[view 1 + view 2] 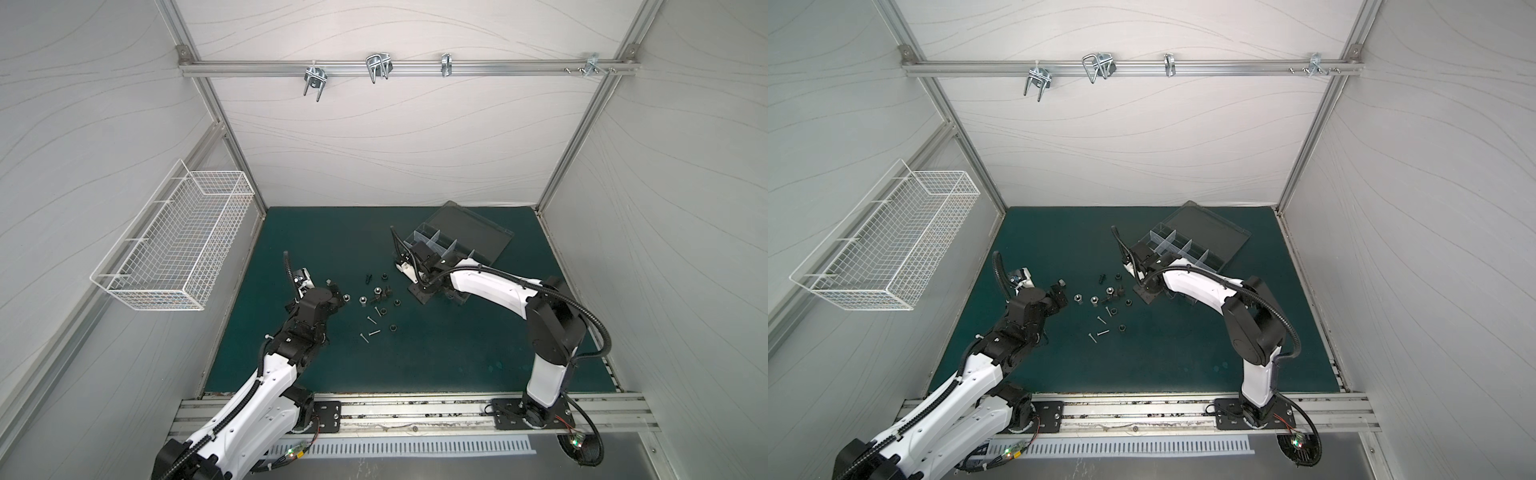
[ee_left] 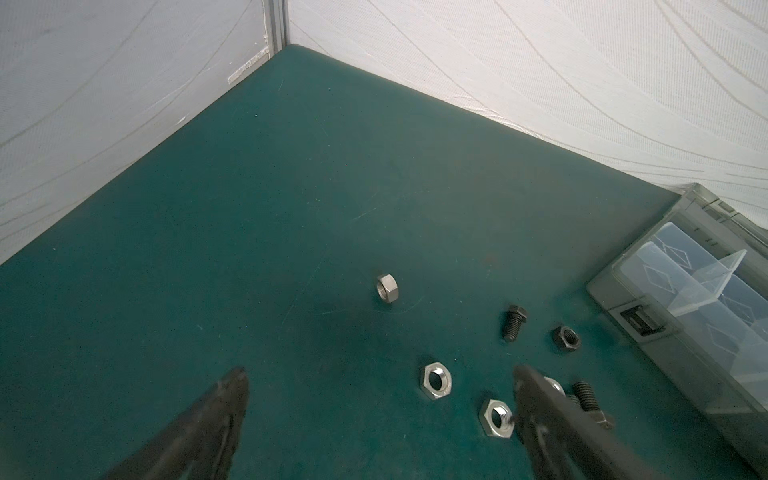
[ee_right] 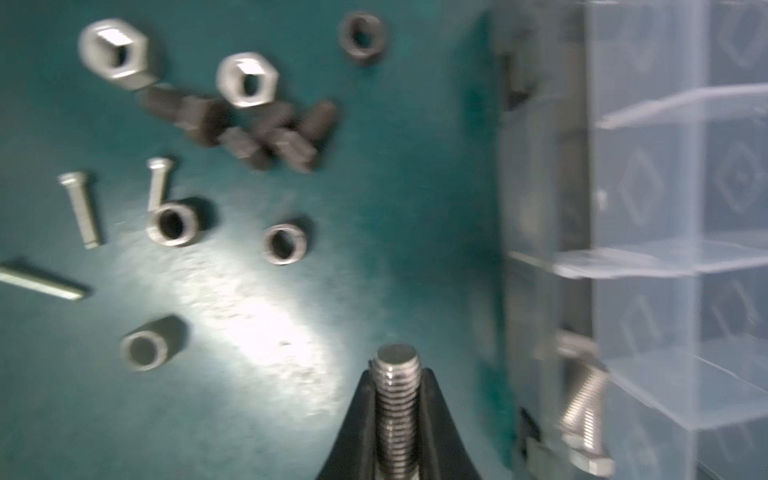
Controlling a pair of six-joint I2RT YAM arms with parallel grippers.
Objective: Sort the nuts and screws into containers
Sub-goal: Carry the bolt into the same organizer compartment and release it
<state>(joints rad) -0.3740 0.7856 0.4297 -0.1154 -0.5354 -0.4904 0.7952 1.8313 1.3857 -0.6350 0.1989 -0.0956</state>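
Step in hand: judged to be the transfer of one bolt to the box by the right arm, with the left arm staged for a nut pick.
Left gripper (image 2: 380,376): jaws spread wide and holding nothing, poised over the green mat (image 2: 291,208).
Nut relative to left gripper: a flat silver nut (image 2: 436,380) lies on the mat inside the gap, nearer one finger (image 2: 536,399). A second silver nut (image 2: 496,417) lies just beside that finger; whether they touch cannot be told.
Other loose parts: a small silver nut (image 2: 387,287), a black bolt (image 2: 513,324) and a black nut (image 2: 566,338) lie beyond the fingertips. Thin long screws (image 1: 371,332) lie nearer the arm bases.
Right gripper (image 3: 397,386): clamped on a silver hex bolt (image 3: 395,361), with the threaded end protruding past the tips and the head hidden.
Bolt relative to box: held above the mat, just beside the near wall of the organizer box (image 3: 540,208) and not yet over a compartment.
Organizer box: the lid is open. Another silver bolt (image 3: 582,399), blurred, appears to lie in the compartment nearest the gripper.
Next move, right: probably clear the wall, stop over that compartment and release.
Next move, left: centre on one nut, lower and close; the neighbouring nut may get pushed.
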